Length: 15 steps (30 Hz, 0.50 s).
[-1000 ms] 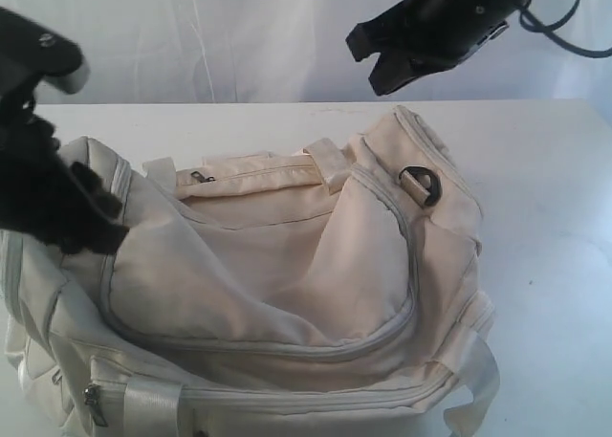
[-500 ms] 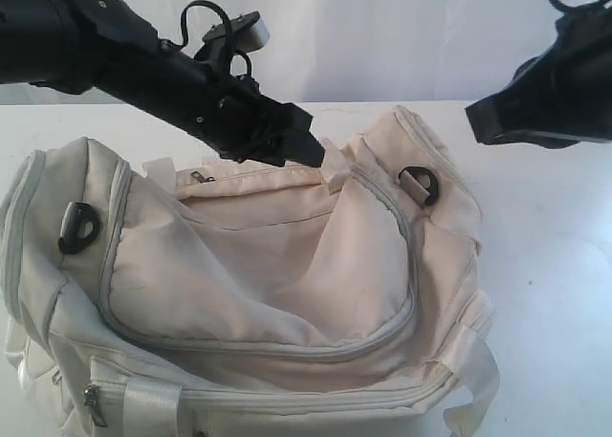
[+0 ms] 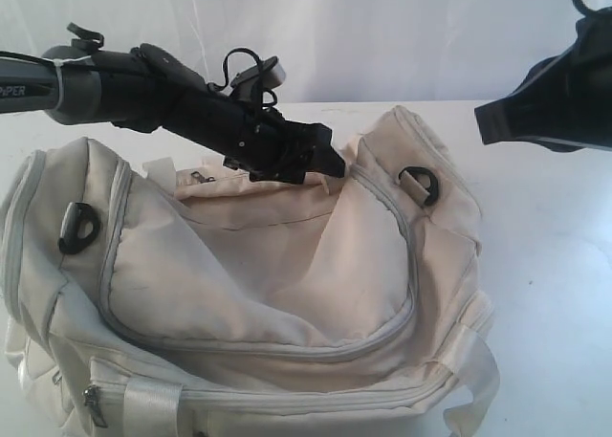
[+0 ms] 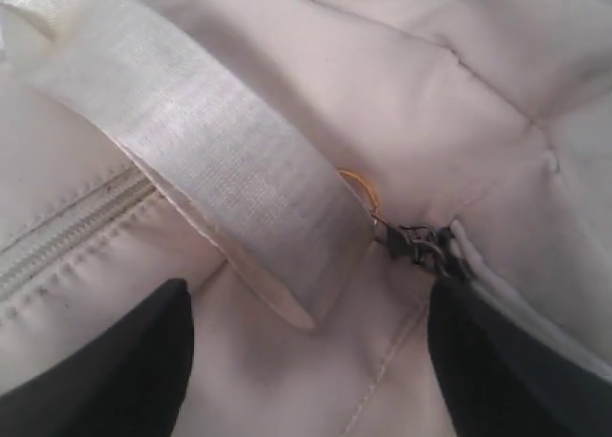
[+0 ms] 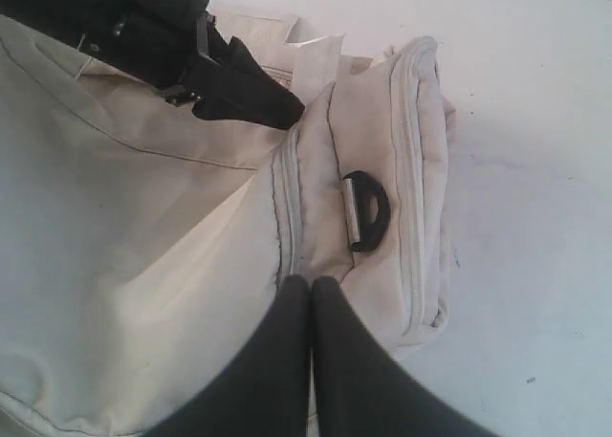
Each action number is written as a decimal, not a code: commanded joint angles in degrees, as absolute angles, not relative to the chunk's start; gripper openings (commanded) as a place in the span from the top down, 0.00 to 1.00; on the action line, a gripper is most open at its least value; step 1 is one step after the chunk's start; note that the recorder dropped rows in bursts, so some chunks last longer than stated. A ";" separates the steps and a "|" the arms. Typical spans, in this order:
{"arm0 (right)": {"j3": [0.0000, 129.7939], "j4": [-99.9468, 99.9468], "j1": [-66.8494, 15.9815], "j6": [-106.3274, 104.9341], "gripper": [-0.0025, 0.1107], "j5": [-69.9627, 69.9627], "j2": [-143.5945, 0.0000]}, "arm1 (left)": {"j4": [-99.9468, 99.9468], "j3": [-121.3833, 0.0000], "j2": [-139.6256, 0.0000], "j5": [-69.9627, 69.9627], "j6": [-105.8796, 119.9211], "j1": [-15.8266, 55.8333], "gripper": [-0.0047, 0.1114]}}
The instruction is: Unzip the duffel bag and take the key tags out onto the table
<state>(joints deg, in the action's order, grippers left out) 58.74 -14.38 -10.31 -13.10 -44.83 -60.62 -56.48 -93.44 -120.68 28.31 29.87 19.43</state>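
Note:
The cream-white duffel bag (image 3: 287,274) lies on the white table (image 3: 555,227), and its curved grey main zipper (image 3: 413,265) looks closed. My left gripper (image 3: 325,160) reaches across to the bag's top middle, by a webbing strap. In the left wrist view that gripper (image 4: 311,294) stands open just above the fabric. The pale strap (image 4: 220,169) and a small dark zipper pull (image 4: 416,244) lie just ahead of its fingers (image 4: 507,370). My right gripper (image 3: 490,121) hovers shut above the bag's right end (image 5: 311,289). The key tags are hidden.
A black D-ring (image 3: 421,184) sits on the bag's right end and another (image 3: 78,229) on its left end. A side pocket zipper pull (image 3: 94,404) hangs at the front left corner. White table surface shows right of the bag (image 5: 535,217).
My left arm has swung from the bag's left end to its top middle, settling lower by the strap with its jaws wider. My right gripper has pulled away to the right.

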 commanded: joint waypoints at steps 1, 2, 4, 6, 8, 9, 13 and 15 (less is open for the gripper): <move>58.46 -14.71 -10.25 -12.75 0.98 -44.20 -60.61 | -58.06 -93.86 -121.90 28.12 30.29 19.62 0.35; 58.46 -14.71 -10.25 -12.75 0.98 -44.20 -60.61 | -58.36 -93.86 -122.22 27.83 30.29 19.62 0.35; 58.46 -14.71 -10.25 -12.75 0.98 -44.20 -60.61 | -60.54 -93.86 -122.75 26.91 30.29 19.62 0.35; 58.46 -14.71 -10.25 -12.75 0.98 -44.20 -60.61 | -62.81 -93.86 -122.89 25.46 30.74 19.62 0.35; 58.46 -14.71 -10.25 -12.75 0.98 -44.20 -60.61 | -66.24 -93.94 -122.89 24.43 32.48 19.62 0.36; 58.46 -14.71 -10.25 -12.75 0.98 -44.20 -60.61 | -68.40 -93.99 -122.89 24.38 33.95 19.62 0.39; 58.46 -14.83 -10.25 -12.75 0.98 -44.20 -60.55 | -74.45 -93.99 -122.89 25.15 41.05 19.87 0.56; 58.46 -14.83 -10.25 -12.75 0.98 -44.20 -60.65 | -74.45 -93.99 -123.24 24.85 42.11 20.14 0.65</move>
<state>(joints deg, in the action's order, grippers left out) 58.74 -14.61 -10.31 -13.00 -44.83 -60.62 -71.94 -93.74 -123.12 24.33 39.28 19.54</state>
